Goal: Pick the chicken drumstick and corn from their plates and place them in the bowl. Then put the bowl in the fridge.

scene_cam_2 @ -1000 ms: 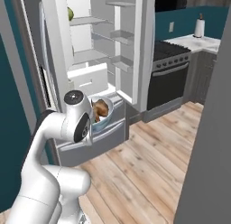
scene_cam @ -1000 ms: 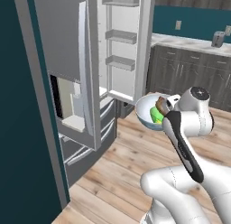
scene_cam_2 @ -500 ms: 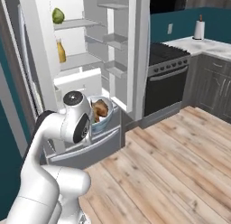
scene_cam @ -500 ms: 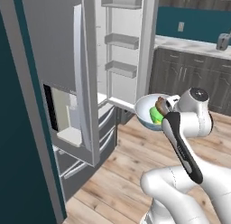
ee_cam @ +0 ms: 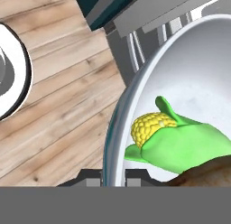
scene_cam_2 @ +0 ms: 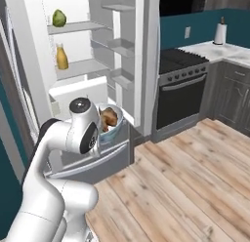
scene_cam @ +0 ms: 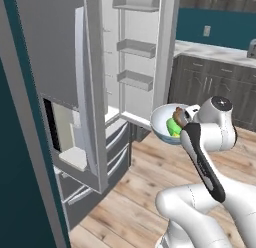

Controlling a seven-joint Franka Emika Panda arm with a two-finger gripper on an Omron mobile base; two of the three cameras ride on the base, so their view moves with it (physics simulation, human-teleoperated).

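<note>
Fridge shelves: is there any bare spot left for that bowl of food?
The white fridge has room. Its top shelf is bare right of the green pear; the shelf below is bare right of the orange bottle. The pale blue-grey bowl itself still has some room.

Left base view: from behind the arm on its left, looking forward and down past the fridge (scene_cam: 95,87) door to the bowl (scene_cam: 161,123), middle distance. Right base view: from behind on the right, facing the open fridge (scene_cam_2: 73,65) shelves with the bowl (scene_cam_2: 114,131) in front; both share fridge, bowl, arm and wood floor (scene_cam_2: 195,187). Hand view: very close, along the claw (ee_cam: 113,178) onto the bowl (ee_cam: 117,123) rim, floor beyond.
</note>
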